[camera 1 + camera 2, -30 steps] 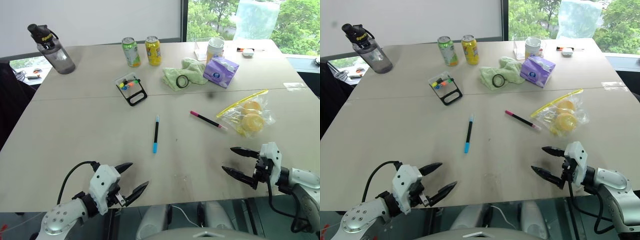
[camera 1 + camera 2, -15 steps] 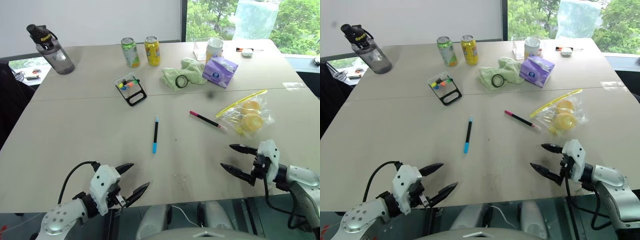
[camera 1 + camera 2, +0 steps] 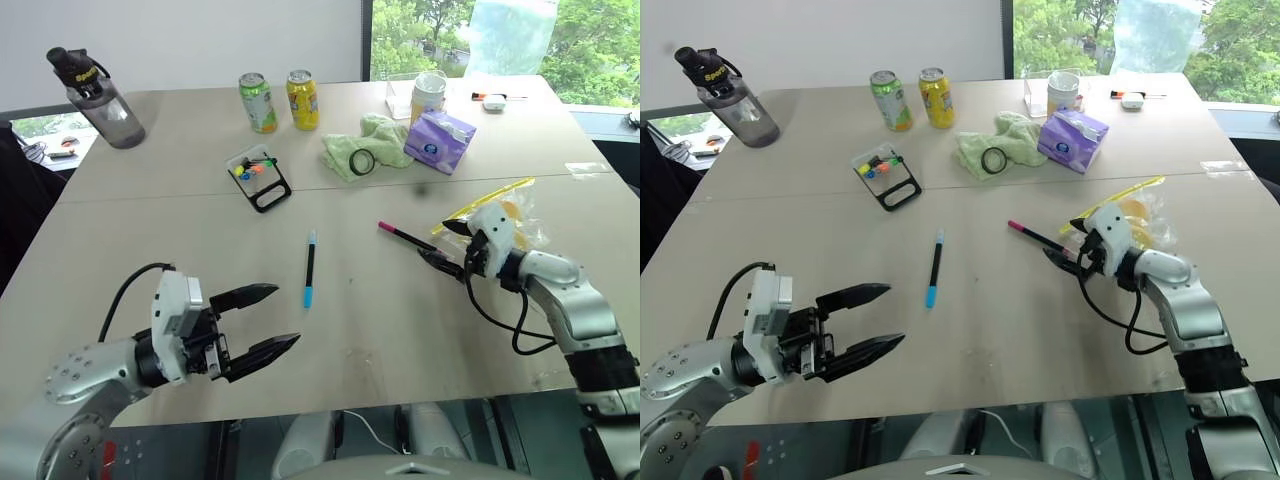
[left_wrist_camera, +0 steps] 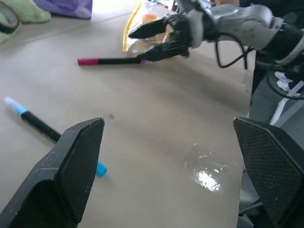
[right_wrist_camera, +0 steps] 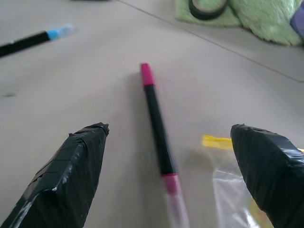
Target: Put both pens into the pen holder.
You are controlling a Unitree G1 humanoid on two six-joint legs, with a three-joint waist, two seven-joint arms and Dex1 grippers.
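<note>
The blue-ended pen lies mid-table, and the pink-ended pen lies to its right. The pen holder, a clear box with a black loop foot, stands further back on the left. My right gripper is open, its fingers straddling the near, clear-capped end of the pink pen without touching it. My left gripper is open over the near left of the table, short of the blue-ended pen, with nothing between its fingers.
A plastic bag with yellow items lies just beside my right gripper. At the back stand a water bottle, two cans, a cup, a green cloth and a purple tissue pack.
My right gripper has moved forward and left from the table's near edge to the pink pen's end. My left gripper has risen and now points level over the table.
</note>
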